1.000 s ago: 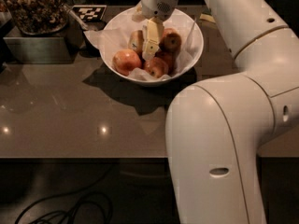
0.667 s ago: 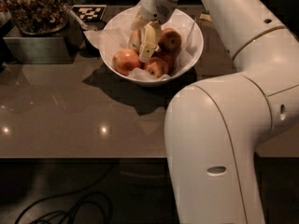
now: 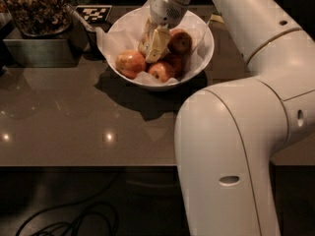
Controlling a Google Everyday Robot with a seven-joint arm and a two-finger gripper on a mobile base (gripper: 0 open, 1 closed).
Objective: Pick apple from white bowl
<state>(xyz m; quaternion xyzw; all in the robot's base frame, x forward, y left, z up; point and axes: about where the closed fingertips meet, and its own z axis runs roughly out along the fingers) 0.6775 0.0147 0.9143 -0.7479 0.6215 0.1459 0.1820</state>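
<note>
The white bowl [image 3: 208,42] stands on the brown counter, lined with crumpled white paper [image 3: 111,39]. Several reddish apples lie in it: one at the left [image 3: 130,63], one at the front [image 3: 161,72], one at the back right [image 3: 180,41]. My gripper [image 3: 153,45] reaches down into the middle of the bowl from above, between the left apple and the back right apple. It hides whatever lies directly under it. I cannot tell whether it holds an apple.
A dark container of nuts [image 3: 34,8] sits on a metal box [image 3: 39,52] at the back left. A black-and-white tag [image 3: 93,13] lies behind the bowl. My white arm [image 3: 236,146] fills the right side. Cables [image 3: 64,221] lie on the floor.
The gripper has shifted slightly left and a little lower inside the bowl. The left and front apples have shifted slightly left; the bowl has not visibly moved.
</note>
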